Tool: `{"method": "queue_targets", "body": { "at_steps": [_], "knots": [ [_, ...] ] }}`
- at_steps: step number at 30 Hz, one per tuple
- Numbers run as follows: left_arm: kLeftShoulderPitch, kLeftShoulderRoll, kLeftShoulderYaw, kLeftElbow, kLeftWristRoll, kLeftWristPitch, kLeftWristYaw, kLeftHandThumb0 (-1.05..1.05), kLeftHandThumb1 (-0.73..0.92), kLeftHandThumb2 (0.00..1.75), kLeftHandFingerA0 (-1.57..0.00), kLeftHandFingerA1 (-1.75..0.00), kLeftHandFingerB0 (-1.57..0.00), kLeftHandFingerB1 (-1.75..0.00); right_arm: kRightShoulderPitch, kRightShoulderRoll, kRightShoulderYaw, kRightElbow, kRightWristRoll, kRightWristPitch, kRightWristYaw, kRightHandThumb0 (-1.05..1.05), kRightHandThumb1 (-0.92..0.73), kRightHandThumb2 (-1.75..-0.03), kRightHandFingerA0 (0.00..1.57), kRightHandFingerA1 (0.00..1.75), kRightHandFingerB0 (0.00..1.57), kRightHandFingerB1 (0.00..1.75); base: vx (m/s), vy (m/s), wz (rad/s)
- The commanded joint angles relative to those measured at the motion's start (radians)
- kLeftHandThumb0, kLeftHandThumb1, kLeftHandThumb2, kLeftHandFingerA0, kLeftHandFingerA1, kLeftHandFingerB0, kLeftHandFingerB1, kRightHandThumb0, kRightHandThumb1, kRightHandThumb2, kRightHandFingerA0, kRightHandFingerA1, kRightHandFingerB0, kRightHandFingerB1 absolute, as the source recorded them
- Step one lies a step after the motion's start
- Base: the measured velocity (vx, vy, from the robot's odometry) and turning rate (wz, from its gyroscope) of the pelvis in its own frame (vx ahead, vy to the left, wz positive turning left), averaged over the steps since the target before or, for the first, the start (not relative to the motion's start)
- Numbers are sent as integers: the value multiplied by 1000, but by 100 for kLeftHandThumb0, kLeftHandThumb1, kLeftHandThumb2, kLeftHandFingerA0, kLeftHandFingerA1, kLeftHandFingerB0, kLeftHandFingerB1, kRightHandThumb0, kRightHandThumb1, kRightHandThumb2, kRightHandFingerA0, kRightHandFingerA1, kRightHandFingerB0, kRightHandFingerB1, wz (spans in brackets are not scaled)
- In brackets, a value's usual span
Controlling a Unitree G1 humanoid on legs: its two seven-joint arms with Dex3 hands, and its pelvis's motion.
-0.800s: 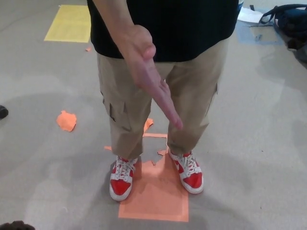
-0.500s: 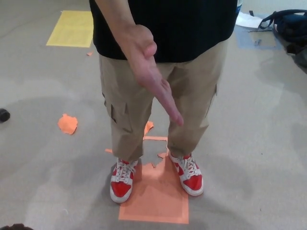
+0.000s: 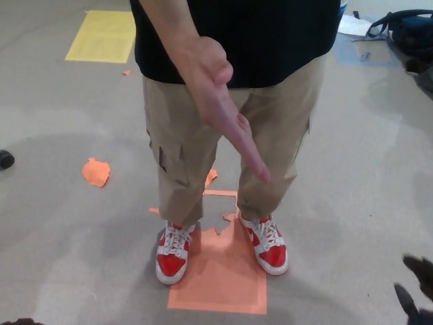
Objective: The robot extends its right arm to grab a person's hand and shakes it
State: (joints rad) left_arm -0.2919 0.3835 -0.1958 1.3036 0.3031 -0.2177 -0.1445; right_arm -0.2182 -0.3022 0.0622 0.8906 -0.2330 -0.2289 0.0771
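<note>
Cut off at the edges, partly hidden

Right hand (image 3: 416,291) clipped by the lower right corner, only dark fingertips shown, grip impossible to judge. Person (image 3: 237,40) cropped above the chest, forearm leaving the top edge. Dark bag (image 3: 406,30) sliced off at the upper right. Orange floor patch (image 3: 220,271) partly covered by red shoes (image 3: 172,254). Small black thing (image 3: 5,160) cut by the left edge, unidentifiable.

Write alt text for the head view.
A person's hand reaches forward, fingers straight, offered for a handshake. The robot's right hand just enters at the lower right, not yet touching it. The person stands in red shoes on an orange floor patch.
</note>
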Motion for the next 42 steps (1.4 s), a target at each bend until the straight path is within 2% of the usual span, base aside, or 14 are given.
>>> {"method": "queue_targets", "body": {
  "at_steps": [1,9,10,12,13,14,27,28,35,36,37,38,41,42],
  "knots": [
    [16,15,17,6,-9,-31,-16,-76,92,70,-26,-33,-21,-30,219,-5,-21,-789,-86,81,-49,-92,-82,-114,0,12,0,13,0,0,0],
    [27,14,31,6,-22,-39,-7,-74,91,69,-28,-33,-25,-30,303,32,17,-1281,-213,217,53,-98,-81,-115,0,11,0,10,0,0,0],
    [31,16,33,7,-25,-53,-15,-74,92,71,-24,-33,-22,-30,304,38,28,-1324,-230,230,67,-89,-91,-69,0,0,0,0,0,0,0],
    [34,20,23,8,-14,-60,-13,-76,91,71,-25,-33,-22,-30,302,51,47,-1391,-247,257,90,-91,-70,-94,0,0,0,2,0,0,0],
    [33,20,16,8,-6,-54,-4,-76,92,68,-24,-31,-24,-30,300,56,56,-1416,-251,271,101,-87,-88,-67,0,0,0,1,0,0,0],
    [30,20,12,7,-2,-45,2,-78,92,70,-21,-31,-26,-32,297,62,66,-1441,-257,286,112,-93,-74,-110,0,13,0,14,0,0,0],
    [34,18,35,5,-23,-43,0,-76,92,68,-31,-34,-28,-32,206,109,190,-1518,-342,406,181,-89,-70,-110,0,21,0,20,0,0,0],
    [34,18,39,5,-26,-40,-3,-76,92,69,-29,-34,-26,-31,196,111,198,-1516,-338,424,189,-92,-68,-89,0,10,0,10,0,0,0],
    [29,22,35,7,-15,-43,-7,-81,92,69,-28,-33,-25,-30,134,114,226,-1466,-328,493,211,-91,-67,-87,0,5,0,9,0,0,0],
    [30,19,38,9,-18,-41,1,-80,92,68,-24,-31,-27,-31,113,119,233,-1445,-333,518,216,-87,-82,-66,0,5,0,10,0,0,0],
    [32,18,38,11,-16,-42,6,-80,92,69,-23,-31,-27,-31,93,124,240,-1433,-342,548,226,-93,-70,-106,0,14,0,15,0,0,0],
    [34,19,34,10,-12,-50,6,-79,92,70,-25,-32,-25,-31,78,124,246,-1424,-353,561,232,-89,-66,-86,0,5,0,8,0,0,0],
    [40,17,36,8,-12,-60,22,-81,91,68,-35,-35,-33,-32,39,124,259,-1391,-368,578,235,-90,-66,-86,0,5,0,7,0,0,0],
    [42,15,33,8,-8,-57,31,-80,78,113,-34,-53,-16,-41,21,127,264,-1375,-370,586,235,-89,-67,-104,0,20,0,20,0,0,0]
  ]
}}
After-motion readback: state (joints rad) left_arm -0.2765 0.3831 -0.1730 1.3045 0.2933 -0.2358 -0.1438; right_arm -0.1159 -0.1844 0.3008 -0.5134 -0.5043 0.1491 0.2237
